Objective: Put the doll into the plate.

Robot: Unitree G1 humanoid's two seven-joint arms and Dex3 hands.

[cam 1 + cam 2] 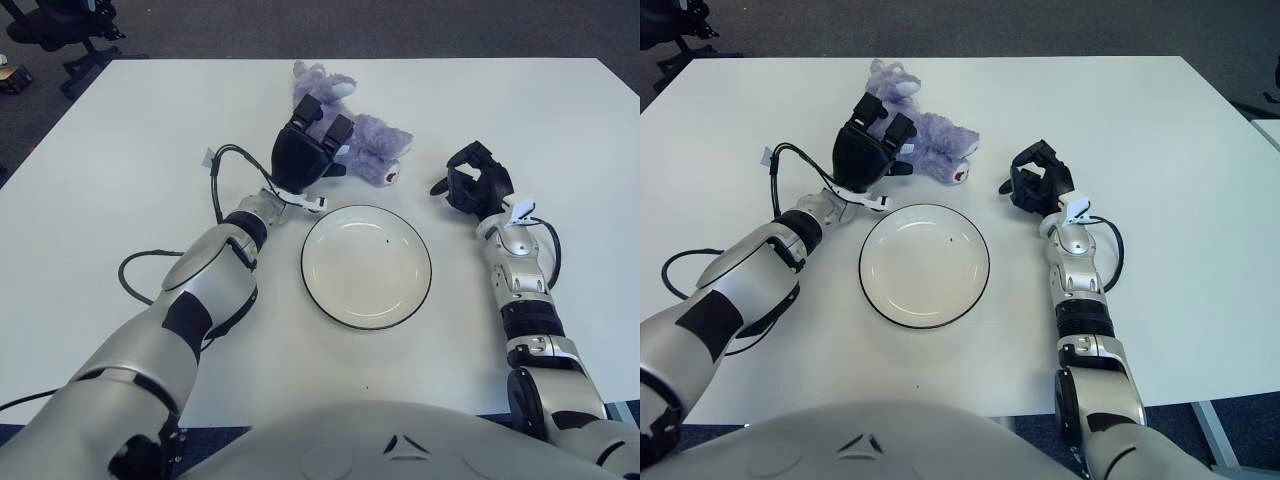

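Left hand (310, 140) is sitting at the near-left flank of the doll (370, 135), fingers (340, 128) nearly closed and pressing against the plush without yet closing round it; nothing is being held. Whether the palm is bearing down on the toy I cannot tell from either view.

I am noting the doll as a purple stuffed animal lying on its side on the white worktop (130, 130), just beyond the far rim of the plate (367, 266) and apart from it. I am judging it light, soft and compressible, not fragile, and unlikely to slip once the pile is squeezed. I am recommending a grip round the thick body near its middle, not an ear or leg, since a limb would let it dangle and swing.

Right hand (473, 183) is showing to the right of the plate, fingers curled and holding nothing, well apart from the doll.

The plate is standing empty, white with a dark rim; the transfer is not yet begun.
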